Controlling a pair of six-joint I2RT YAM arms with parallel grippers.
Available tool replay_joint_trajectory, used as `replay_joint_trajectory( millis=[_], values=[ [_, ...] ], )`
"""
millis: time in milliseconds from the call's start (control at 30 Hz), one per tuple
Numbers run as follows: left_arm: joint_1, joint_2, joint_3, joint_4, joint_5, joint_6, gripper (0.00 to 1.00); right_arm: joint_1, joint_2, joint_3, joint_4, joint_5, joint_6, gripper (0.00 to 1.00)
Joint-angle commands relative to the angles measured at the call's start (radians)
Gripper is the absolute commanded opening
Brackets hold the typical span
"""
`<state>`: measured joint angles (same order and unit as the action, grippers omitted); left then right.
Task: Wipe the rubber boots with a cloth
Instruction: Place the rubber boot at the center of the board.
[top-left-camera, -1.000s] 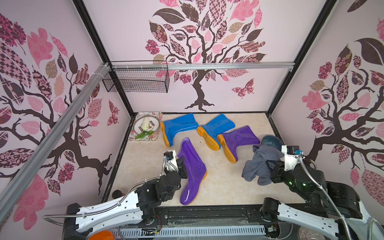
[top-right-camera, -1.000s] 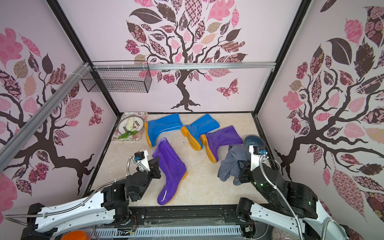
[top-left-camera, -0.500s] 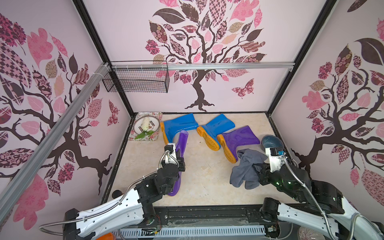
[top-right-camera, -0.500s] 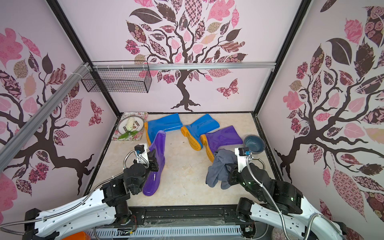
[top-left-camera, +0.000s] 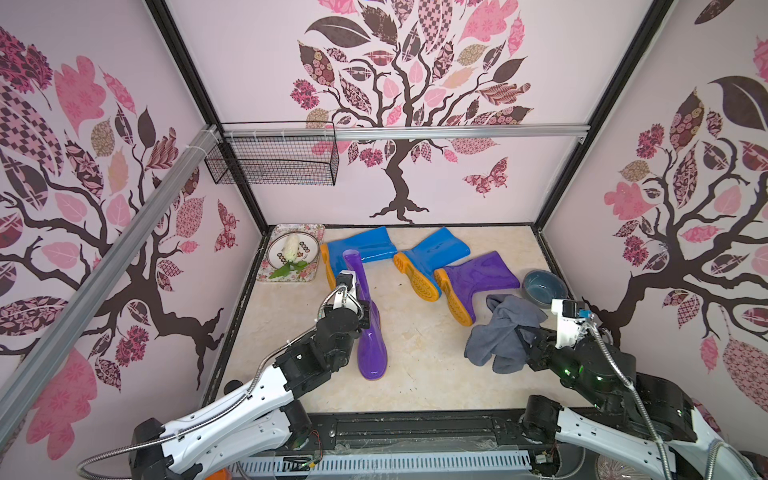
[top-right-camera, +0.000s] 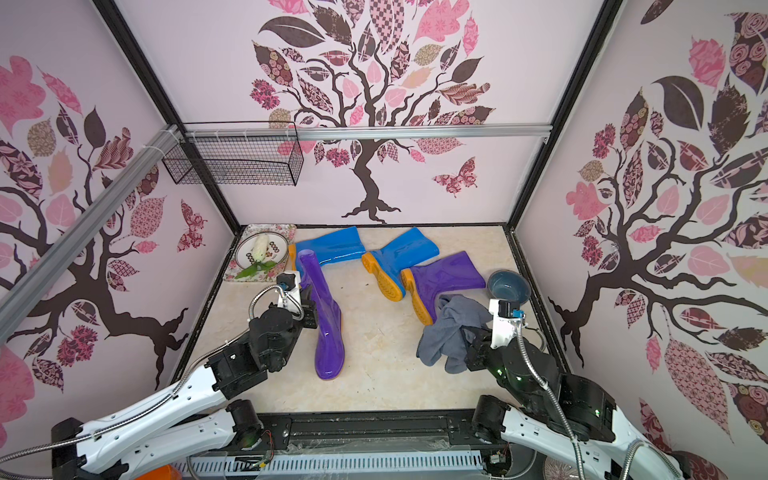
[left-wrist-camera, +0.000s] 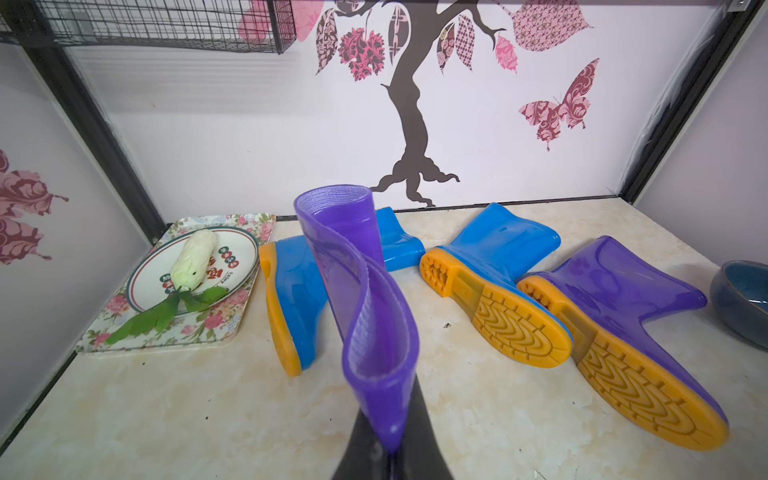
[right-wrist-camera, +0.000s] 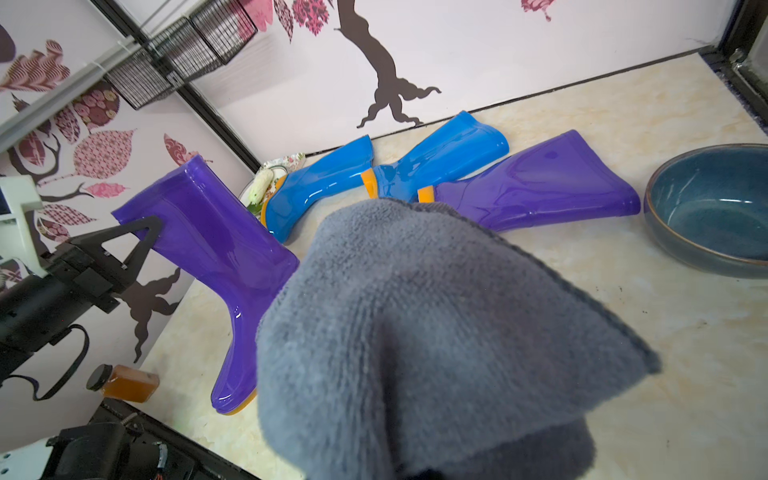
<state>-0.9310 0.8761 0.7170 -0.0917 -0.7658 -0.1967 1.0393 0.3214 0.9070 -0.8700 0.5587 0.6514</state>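
A rectangular floral-print tray (left-wrist-camera: 216, 328) lies on the beige marbled table (top-left-camera: 415, 374) — on it, a round white plate (left-wrist-camera: 237, 253) with a green-leaved white vegetable (left-wrist-camera: 193, 259). Above the tray, a black wire basket (top-left-camera: 274, 160); well apart from it, a round grey-blue bowl (top-left-camera: 544, 289).

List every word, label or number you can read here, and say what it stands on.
None can be read with certainty.
Plate: red and green marks and a short line of small print on its face, too small and blurred to read.
Nothing else shows any lettering.
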Motion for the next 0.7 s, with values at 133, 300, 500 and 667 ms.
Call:
replay_joint_trajectory(
  millis=[133, 300, 500, 667],
  values=[
    [0.048, 0.043, 0.094, 0.126, 0.057, 0.072, 0.00, -0.001, -0.010, 0.024, 0.016, 0.063, 0.004, 0.00],
    [0.182, 0.075, 0.112, 0.123, 0.167, 0.063, 0.00, -0.001, -0.020, 0.025, 0.008, 0.060, 0.006, 0.00],
    [0.220, 0.148, 0.165, 0.159, 0.189, 0.091, 0.00, -0.001, -0.031, 0.027, 0.002, 0.068, 0.003, 0.00],
    [0.223, 0.211, 0.189, 0.219, 0.191, 0.102, 0.00, -0.001, -0.033, 0.033, 0.005, 0.078, -0.001, 0.00]
  ],
)
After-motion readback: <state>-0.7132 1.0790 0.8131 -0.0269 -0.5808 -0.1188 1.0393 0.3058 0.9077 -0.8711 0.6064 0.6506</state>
